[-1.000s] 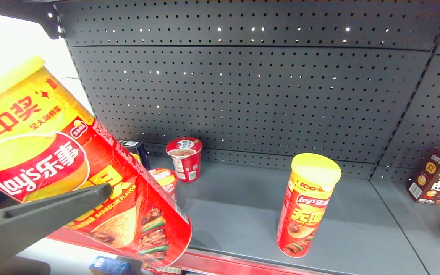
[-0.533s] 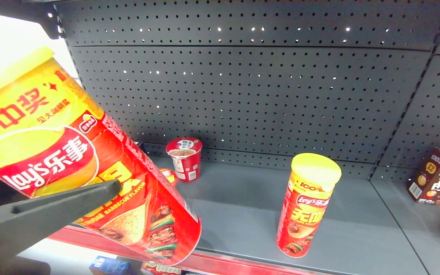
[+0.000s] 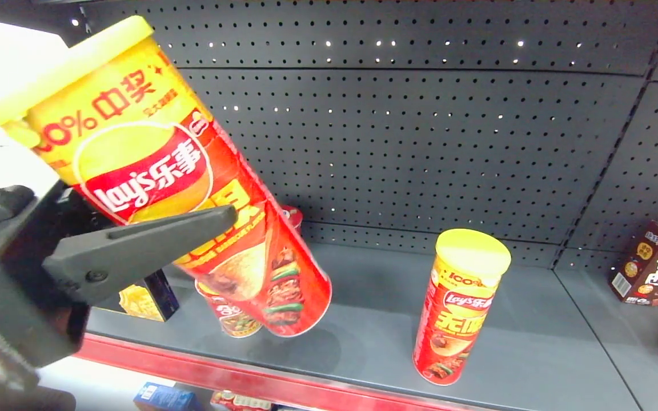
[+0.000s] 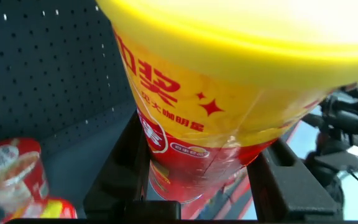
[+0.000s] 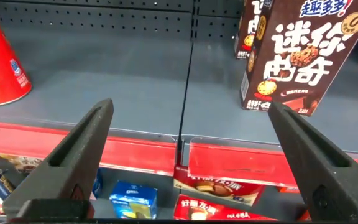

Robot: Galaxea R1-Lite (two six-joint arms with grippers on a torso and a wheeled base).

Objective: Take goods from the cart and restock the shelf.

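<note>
Can [image 3: 152, 142] lifted up and inward over the last second: its base, earlier above the red front rail, now hangs over the shelf [image 3: 374, 342], tilted. Left gripper [image 4: 197, 186] is clamped on it; right gripper [image 5: 191, 155] is spread and empty (low by the rail). Placement looks close but needs uprighting. Shelf holds a standing can [image 3: 460, 308], small tub [image 3: 232, 319], blue box [image 3: 146, 299], brown boxes [image 3: 654, 265].

My left tool [image 4: 197, 177] holds the tilted can [image 3: 157, 154] over the shelf [image 3: 374, 337]'s left end; the upright can [image 3: 460, 308] stands rightward, boxes [image 3: 657, 265] beyond.
</note>
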